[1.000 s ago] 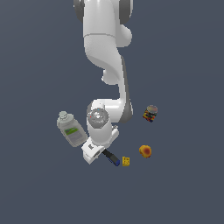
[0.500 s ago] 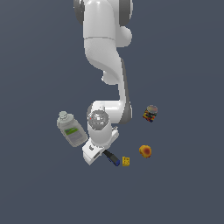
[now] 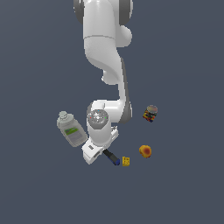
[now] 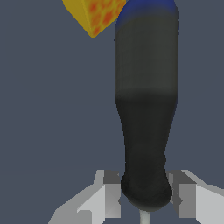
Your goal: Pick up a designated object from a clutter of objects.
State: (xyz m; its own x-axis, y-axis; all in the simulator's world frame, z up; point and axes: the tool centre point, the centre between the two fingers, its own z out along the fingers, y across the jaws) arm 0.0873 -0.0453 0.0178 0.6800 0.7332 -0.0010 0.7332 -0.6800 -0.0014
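Note:
The designated object, a slim screwdriver [image 3: 112,158] with a black-and-blue handle, lies on the dark floor amid the clutter of objects. In the exterior view its handle pokes out from under the white hand. My gripper [image 3: 101,151] is down over it. The wrist view shows the black handle [image 4: 146,109] running away from the camera, and my gripper [image 4: 145,192] has both grey fingers pressed against the handle's narrow end. The thin metal shaft barely shows at the picture's edge.
A tiny yellow block [image 3: 126,161] [image 4: 94,13] sits just past the handle's blue end. A clear bottle with a green label [image 3: 71,129] lies close to the hand on the exterior view's left. An orange-red ball [image 3: 145,151] and a small multicoloured can [image 3: 150,113] lie to the right.

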